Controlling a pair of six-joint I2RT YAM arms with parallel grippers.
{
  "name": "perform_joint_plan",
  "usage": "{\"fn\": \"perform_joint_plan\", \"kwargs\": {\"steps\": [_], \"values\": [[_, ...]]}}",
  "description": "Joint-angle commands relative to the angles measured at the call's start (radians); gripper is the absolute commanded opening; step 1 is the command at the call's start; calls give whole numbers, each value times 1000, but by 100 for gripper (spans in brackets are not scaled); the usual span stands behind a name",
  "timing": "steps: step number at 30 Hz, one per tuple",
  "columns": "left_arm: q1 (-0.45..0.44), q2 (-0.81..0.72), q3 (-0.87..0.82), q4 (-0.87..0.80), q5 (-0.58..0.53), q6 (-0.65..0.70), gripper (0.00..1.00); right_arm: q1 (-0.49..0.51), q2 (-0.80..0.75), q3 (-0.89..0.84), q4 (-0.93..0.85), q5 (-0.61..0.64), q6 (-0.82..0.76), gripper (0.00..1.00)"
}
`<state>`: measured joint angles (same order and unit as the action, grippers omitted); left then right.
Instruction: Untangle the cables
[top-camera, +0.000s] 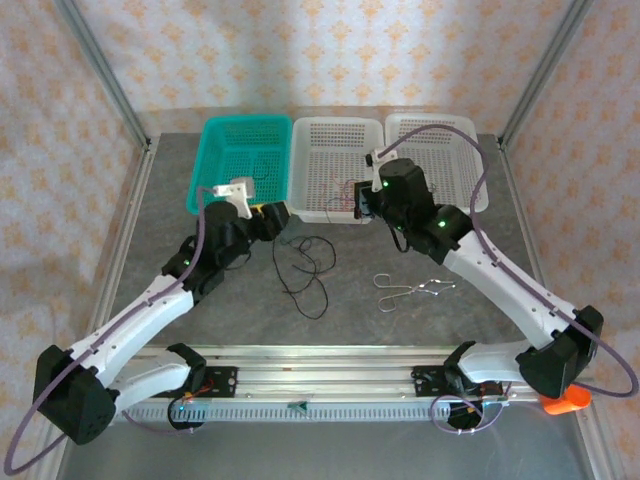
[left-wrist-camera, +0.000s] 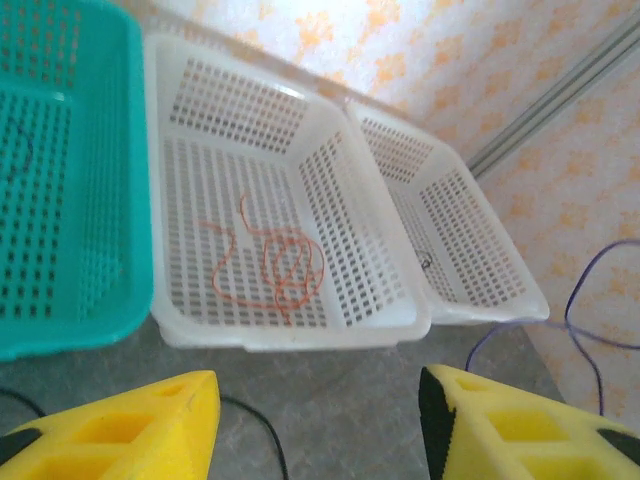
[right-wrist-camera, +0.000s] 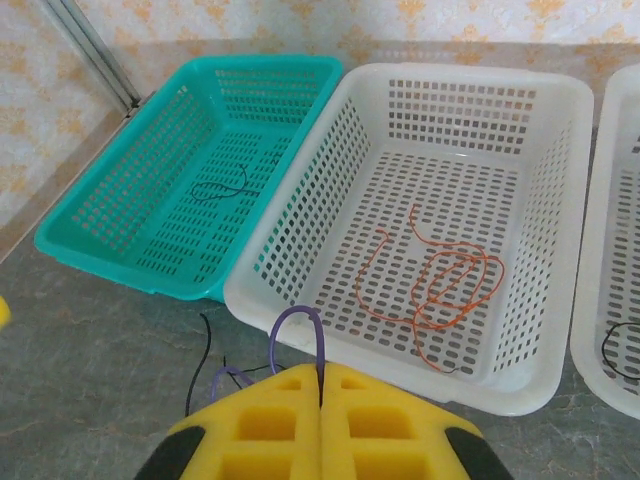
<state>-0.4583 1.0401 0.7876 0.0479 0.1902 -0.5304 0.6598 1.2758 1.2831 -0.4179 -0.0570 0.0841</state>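
The task is judged partly done: an orange cable (right-wrist-camera: 430, 280) is laid in the middle white basket (right-wrist-camera: 460, 72) at 12 o'clock, a black cable (top-camera: 300, 268) is left loose on the desk (top-camera: 360, 325), the left end effector (left-wrist-camera: 320, 420) is partly open and empty, and the right end effector (right-wrist-camera: 320, 400) is closed on nothing.

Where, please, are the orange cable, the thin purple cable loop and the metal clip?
orange cable (right-wrist-camera: 432, 290), right wrist view, middle of its coil.
purple cable (right-wrist-camera: 296, 312), right wrist view, top of its loop.
metal clip (top-camera: 412, 291), top external view, its middle.
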Motion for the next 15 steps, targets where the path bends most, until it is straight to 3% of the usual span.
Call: {"fn": "perform_joint_plan", "kwargs": {"steps": [1,5,12,15], "values": [[38,28,69,-65,280,82,59,-37,-8,30,-1,-206,-61,0],[38,67,116,-105,354,119,59,-68,-19,9,25,-328,-85,0],[33,117,120,-49,575,107,60,-69,-15,6,44,-379,-100,0],[12,138,122,-39,608,107,60,-69,-6,11,43,-395,-102,0]]}}
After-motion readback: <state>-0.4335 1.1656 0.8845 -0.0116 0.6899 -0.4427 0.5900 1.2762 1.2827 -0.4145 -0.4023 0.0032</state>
